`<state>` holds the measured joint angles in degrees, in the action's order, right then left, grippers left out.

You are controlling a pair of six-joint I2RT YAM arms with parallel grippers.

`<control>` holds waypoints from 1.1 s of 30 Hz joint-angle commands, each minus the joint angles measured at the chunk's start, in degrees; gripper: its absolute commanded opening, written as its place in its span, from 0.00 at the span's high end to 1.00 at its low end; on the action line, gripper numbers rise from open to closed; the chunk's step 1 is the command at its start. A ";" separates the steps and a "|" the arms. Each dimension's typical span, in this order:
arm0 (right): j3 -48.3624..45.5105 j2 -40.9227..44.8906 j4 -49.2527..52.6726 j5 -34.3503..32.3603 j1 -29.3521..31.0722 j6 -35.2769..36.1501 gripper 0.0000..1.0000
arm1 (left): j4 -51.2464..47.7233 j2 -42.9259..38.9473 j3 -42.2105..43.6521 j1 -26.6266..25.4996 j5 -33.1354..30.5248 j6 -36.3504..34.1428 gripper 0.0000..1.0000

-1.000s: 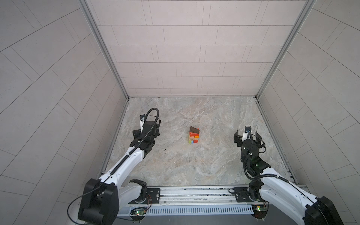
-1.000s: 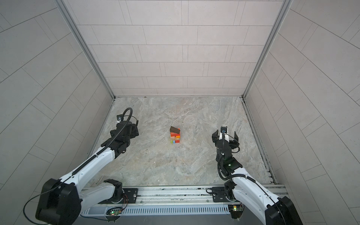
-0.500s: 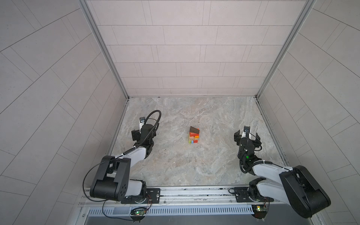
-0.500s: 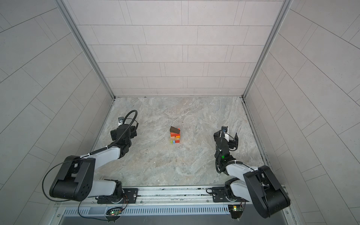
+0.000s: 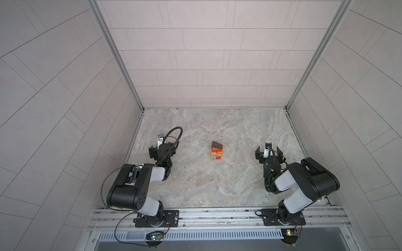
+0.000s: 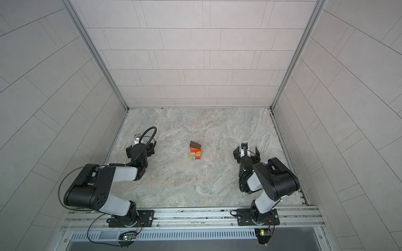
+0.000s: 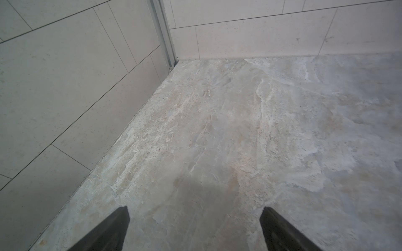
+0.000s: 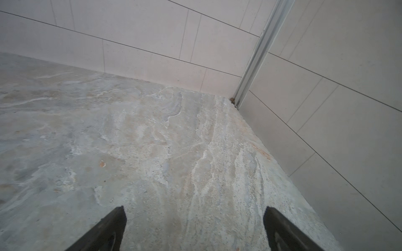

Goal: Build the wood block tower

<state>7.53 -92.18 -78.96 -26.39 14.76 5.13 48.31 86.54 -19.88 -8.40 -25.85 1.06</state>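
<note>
The tower [image 5: 216, 151] [image 6: 195, 150] stands mid-floor in both top views. Its wood blocks are stacked in crossed layers: green, blue and red ends lowest, tan and orange above, and a dark brown block [image 5: 217, 144] tilted on top. My left gripper [image 5: 162, 149] [image 6: 140, 150] hovers well left of it, open and empty. My right gripper [image 5: 268, 152] [image 6: 245, 152] is well to the right, also open and empty. In the left wrist view the left gripper [image 7: 194, 209] frames bare floor. So does the right gripper [image 8: 194, 208] in the right wrist view. Neither wrist view shows the tower.
Tiled walls enclose the marbled floor [image 5: 206, 184] on three sides. A metal rail [image 5: 217, 215] carrying both arm bases runs along the front. Both arms are folded, with their elbows raised over the front of the floor.
Both arms have folded, elbows coming down and forward from beyond the front rail. Both grippers stay open near the same spots, and the tower has not moved.
</note>
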 commanded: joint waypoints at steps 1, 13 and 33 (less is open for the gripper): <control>1.67 -1.20 -2.57 1.58 -0.75 1.87 0.00 | 6.80 2.51 -0.38 -0.61 -0.84 -1.99 0.00; 13.27 1.80 23.50 16.90 -12.26 -6.30 0.01 | -0.58 2.95 -4.23 4.66 10.25 0.70 0.00; 13.11 1.92 23.06 16.98 -12.15 -6.04 0.00 | 4.58 4.30 -2.80 4.65 10.31 -0.01 0.00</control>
<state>20.86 -90.08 -55.66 -9.54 2.48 -0.30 50.81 90.45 -23.14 -3.81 -15.77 1.04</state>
